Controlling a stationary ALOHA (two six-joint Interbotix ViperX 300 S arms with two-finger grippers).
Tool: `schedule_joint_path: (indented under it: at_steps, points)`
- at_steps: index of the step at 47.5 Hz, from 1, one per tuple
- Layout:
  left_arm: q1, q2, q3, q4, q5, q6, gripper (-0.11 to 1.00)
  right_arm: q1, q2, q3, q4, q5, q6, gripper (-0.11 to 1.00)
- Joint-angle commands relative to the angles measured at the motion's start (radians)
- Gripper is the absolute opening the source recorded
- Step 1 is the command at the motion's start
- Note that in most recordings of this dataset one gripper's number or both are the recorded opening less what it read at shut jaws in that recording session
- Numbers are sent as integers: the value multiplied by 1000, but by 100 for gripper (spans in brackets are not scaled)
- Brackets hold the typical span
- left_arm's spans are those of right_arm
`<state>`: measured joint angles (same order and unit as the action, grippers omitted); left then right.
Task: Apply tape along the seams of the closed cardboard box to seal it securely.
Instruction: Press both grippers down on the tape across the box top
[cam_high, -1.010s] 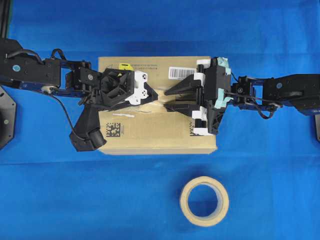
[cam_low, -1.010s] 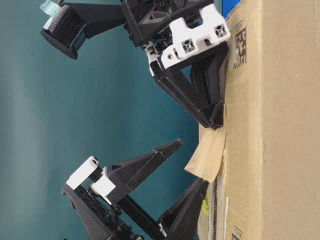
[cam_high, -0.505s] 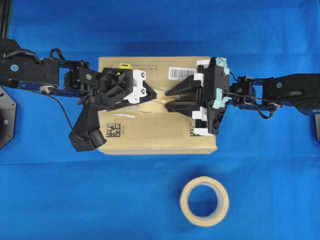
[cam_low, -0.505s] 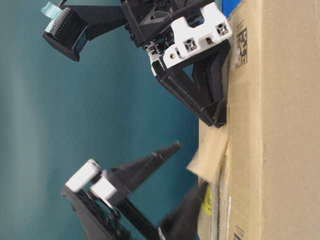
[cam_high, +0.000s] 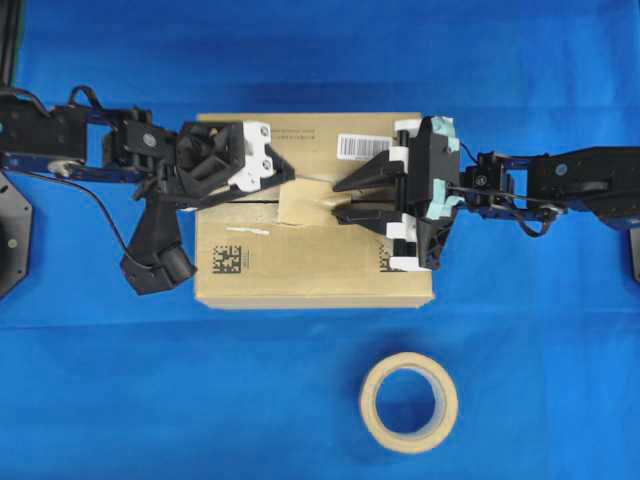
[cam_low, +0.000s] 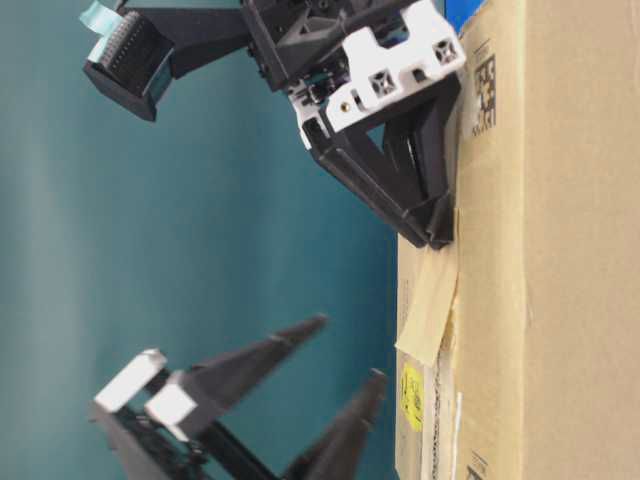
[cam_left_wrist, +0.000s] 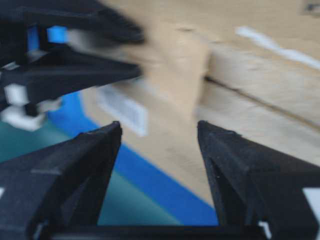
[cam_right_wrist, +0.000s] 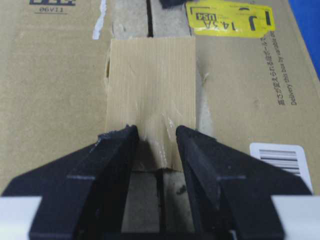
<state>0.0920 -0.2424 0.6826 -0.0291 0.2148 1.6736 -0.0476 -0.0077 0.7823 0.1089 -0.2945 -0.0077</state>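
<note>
The cardboard box (cam_high: 315, 250) lies mid-table with its seam (cam_right_wrist: 149, 22) running under a tan tape piece (cam_high: 300, 205). The tape (cam_right_wrist: 150, 80) lies across the seam; in the table-level view its end (cam_low: 428, 310) towards the left gripper stands slightly off the box. My right gripper (cam_high: 338, 198) is open, its tips (cam_right_wrist: 117, 137) pressing on the tape's wrinkled near end, one each side of the seam. My left gripper (cam_high: 285, 180) is open and empty, raised off the box (cam_low: 350, 350), left of the tape. The left wrist view is blurred; the tape (cam_left_wrist: 182, 65) shows ahead.
A round beige tape roll (cam_high: 409, 402) lies on the blue table in front of the box. The box top carries a yellow sticker (cam_right_wrist: 230, 19), a white barcode label (cam_high: 360, 145) and a square code (cam_high: 228, 259).
My left gripper has drawn back to the left and lifted away from the tape. The tape's free end now lies flatter on the box. My right gripper has stayed put.
</note>
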Motion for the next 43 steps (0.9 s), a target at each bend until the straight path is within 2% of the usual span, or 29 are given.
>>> schedule_joint_path:
  at_steps: [1, 4, 10, 17, 18, 20, 23, 26, 31, 34, 43]
  points:
    - [0, -34, 2, -8, -74, -18, 58, 9, -48, 2, -12, 31, -2, 47]
    - [-3, -40, 11, -14, -127, -60, 58, 9, -72, 3, -17, 41, -2, 47]
    - [-17, -52, 26, -21, -239, -232, 58, 11, -141, -3, -34, 49, -6, 46]
    - [-28, -57, 34, -21, -341, -528, 57, 9, -232, -3, -51, 34, -9, 46]
    - [-29, -57, 34, -21, -351, -594, 57, 9, -241, -3, -54, 29, -9, 46]
    - [-31, -57, 34, -21, -360, -681, 54, 3, -256, -2, -58, 20, -9, 46]
    - [-32, -55, 34, -21, -370, -818, 48, -6, -268, 2, -61, -8, -9, 45]
    - [-35, -51, 35, -17, -376, -945, 36, -20, -265, 0, -61, -37, -11, 40]
    - [-35, -38, 35, -12, -391, -1131, 10, -35, -250, -9, -63, -60, -11, 11]
    - [-37, -29, 35, -8, -407, -1197, 0, -40, -236, -20, -63, -61, -12, -1]
    - [-49, 11, 35, -8, -446, -1252, 0, -51, -175, -61, -63, -61, -18, -1]
